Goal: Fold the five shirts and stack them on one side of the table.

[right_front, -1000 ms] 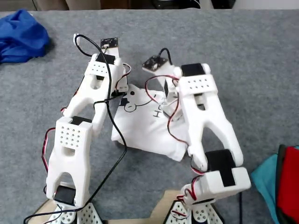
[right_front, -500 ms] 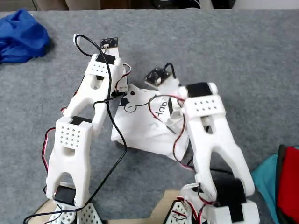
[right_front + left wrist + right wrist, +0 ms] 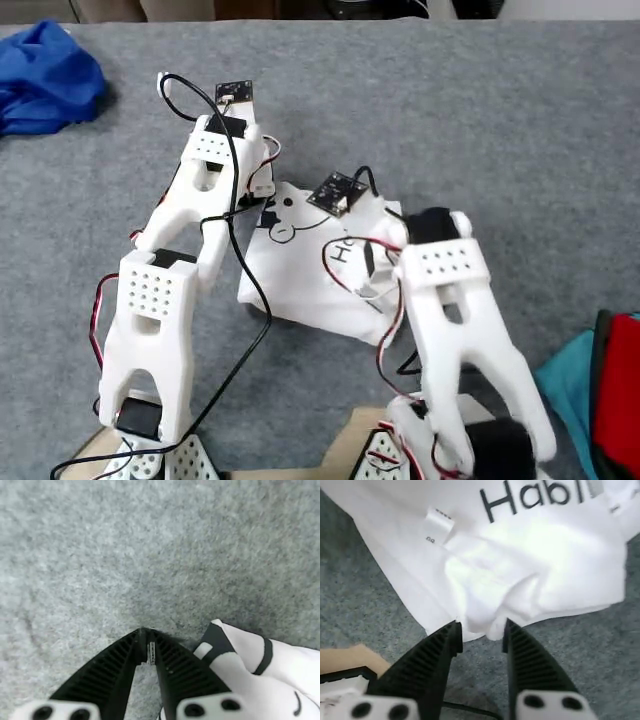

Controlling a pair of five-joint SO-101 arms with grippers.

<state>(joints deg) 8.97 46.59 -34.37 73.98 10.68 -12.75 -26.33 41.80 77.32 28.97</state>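
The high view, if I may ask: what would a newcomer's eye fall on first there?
A white shirt with black print lies rumpled in the middle of the grey table, the right gripper open at its edge and the left gripper shut beside it. A blue shirt sits bunched in the far left corner, and teal cloth shows at the right edge.

White shirt (image 3: 300, 278) partly folded at centre, blue shirt (image 3: 45, 75) crumpled far corner

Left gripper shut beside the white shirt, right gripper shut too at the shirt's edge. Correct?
Not quite: the right gripper is open, jaws apart at the edge of the white shirt, as the right wrist view shows. The left gripper is indeed shut beside the shirt.
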